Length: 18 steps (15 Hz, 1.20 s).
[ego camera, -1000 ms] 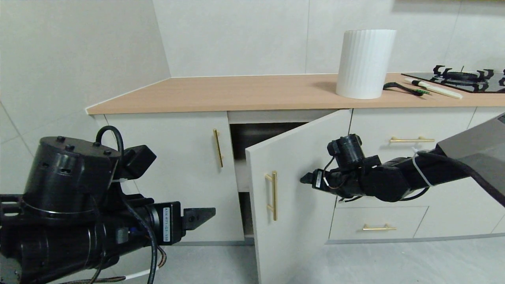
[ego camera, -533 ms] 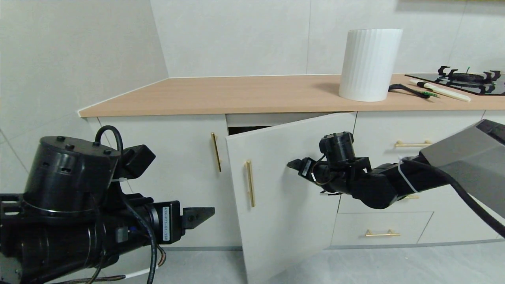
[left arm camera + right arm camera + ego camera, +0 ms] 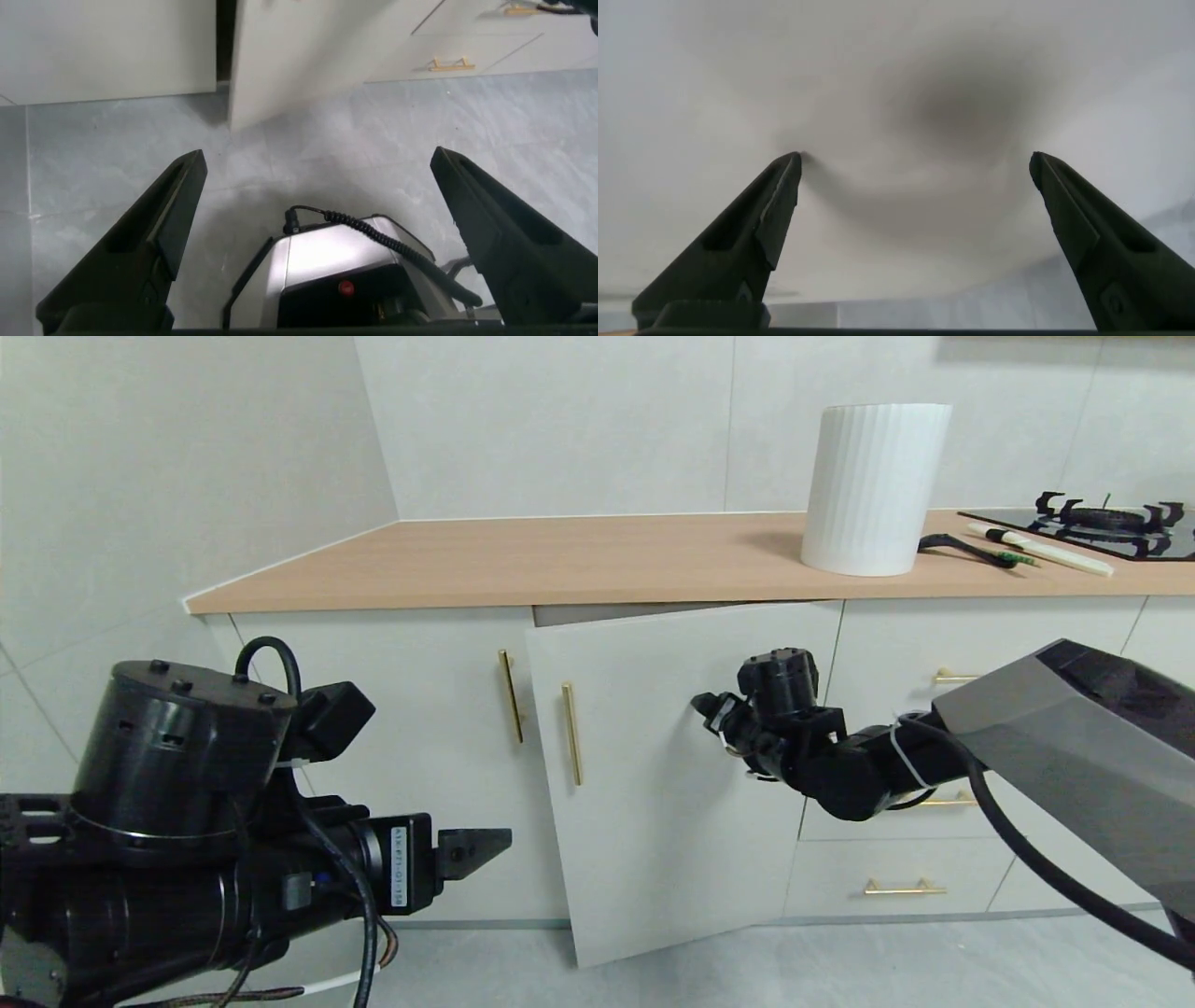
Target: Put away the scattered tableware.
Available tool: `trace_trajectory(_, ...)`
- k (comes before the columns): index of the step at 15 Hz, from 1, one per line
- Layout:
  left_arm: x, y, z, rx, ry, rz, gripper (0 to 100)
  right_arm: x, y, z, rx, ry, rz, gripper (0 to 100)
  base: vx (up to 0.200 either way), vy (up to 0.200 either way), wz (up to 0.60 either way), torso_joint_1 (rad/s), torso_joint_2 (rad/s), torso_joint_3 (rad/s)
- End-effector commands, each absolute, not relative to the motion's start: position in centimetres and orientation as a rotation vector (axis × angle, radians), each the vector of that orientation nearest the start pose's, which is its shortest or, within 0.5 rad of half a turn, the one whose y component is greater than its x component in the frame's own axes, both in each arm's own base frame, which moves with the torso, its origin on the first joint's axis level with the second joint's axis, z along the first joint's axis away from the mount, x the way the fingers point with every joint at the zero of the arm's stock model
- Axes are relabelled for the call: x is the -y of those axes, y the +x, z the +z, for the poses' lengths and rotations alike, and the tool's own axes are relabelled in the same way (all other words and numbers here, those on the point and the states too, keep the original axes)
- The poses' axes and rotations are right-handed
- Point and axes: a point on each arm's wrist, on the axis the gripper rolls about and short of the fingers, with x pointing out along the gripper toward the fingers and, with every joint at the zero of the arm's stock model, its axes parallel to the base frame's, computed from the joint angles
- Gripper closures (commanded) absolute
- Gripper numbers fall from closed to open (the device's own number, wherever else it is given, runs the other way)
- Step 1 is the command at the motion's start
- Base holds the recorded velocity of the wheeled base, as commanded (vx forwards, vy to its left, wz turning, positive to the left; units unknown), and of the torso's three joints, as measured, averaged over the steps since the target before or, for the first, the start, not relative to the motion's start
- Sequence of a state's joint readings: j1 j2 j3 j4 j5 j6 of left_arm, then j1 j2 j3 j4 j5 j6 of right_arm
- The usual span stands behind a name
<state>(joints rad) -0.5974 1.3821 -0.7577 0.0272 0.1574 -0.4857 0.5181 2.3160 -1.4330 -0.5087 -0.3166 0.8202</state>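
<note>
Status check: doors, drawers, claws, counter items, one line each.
Middle cabinet door: slightly ajar, gap along its top edge.
Left cabinet door: shut.
Lower drawer: shut.
Right claw: open, empty, tips at the face of the ajar door.
Left claw: open, empty, low over the floor.
White container: upright on the countertop.
Utensils: lying flat on the countertop beside the container.

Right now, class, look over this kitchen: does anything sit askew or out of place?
Yes. The cabinet door hangs ajar, its handle side standing out from the neighbouring fronts, with the open right gripper at its face. A few utensils lie loose on the countertop beside the white container.
</note>
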Motion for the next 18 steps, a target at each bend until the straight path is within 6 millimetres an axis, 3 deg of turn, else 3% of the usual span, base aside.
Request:
trace_trajectory(1,11.6,17.7,19.1,-0.696,-0.221,-0.263,0,-22.0,42.4,8.2,-0.392,0.654,-0.001,0,0.000,0.000,0.00,0.000,0.00,0.000)
trace_trajectory(8,11.6,17.7,19.1,-0.698,-0.220,-0.262,0,-21.1,44.6,7.4,-0.317,0.664,-0.114,0,0.000,0.000,0.00,0.000,0.00,0.000)
trace_trajectory(15,11.6,17.7,19.0,-0.700,-0.219,-0.263,0,-21.0,44.4,7.8,-0.314,0.664,-0.113,0,0.000,0.000,0.00,0.000,0.00,0.000)
trace_trajectory(16,11.6,17.7,19.0,-0.700,-0.219,-0.262,0,-21.0,43.3,8.6,-0.330,0.656,-0.095,0,0.000,0.000,0.00,0.000,0.00,0.000)
trace_trajectory(18,11.6,17.7,19.1,-0.697,-0.220,-0.263,0,-22.1,38.6,11.2,-0.396,0.610,0.037,0,0.000,0.000,0.00,0.000,0.00,0.000)
